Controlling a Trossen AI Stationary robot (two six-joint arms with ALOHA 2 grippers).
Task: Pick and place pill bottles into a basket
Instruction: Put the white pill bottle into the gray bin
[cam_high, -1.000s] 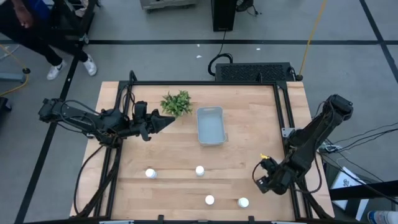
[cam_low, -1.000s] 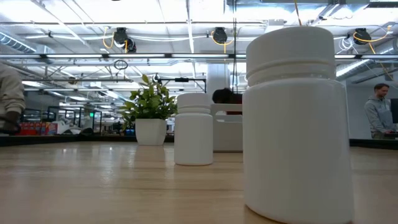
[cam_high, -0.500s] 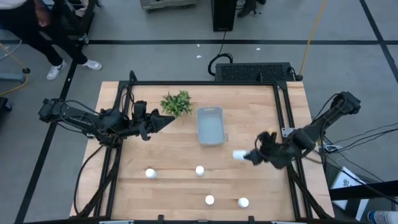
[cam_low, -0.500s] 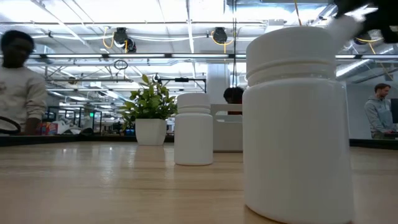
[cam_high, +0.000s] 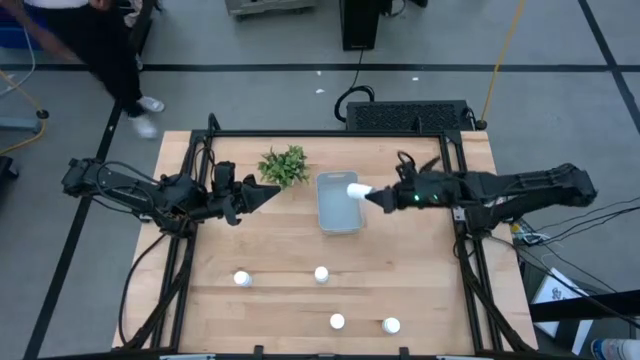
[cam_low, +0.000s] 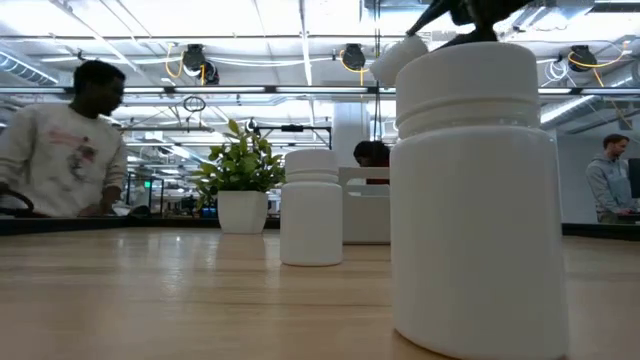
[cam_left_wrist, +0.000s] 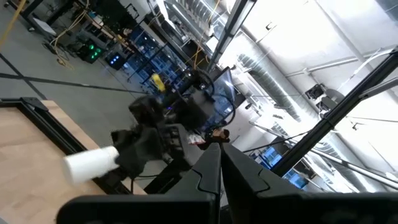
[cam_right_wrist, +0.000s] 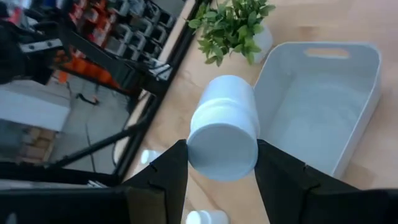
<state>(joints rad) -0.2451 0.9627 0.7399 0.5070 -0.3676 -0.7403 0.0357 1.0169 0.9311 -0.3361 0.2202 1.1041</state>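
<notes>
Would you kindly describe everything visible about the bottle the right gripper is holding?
The held bottle is small, white and round, of matte plastic as it looks, with a ridged neck below its cap. The right gripper clamps it between its two dark fingers, and nothing else touches it. It lies on its side in the air, over the basket's far right part. The basket looks empty below it.

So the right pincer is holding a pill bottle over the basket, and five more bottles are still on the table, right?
Almost. The right pincer does hold a pill bottle over the basket, but the high view shows four bottles still on the table, not five.
</notes>
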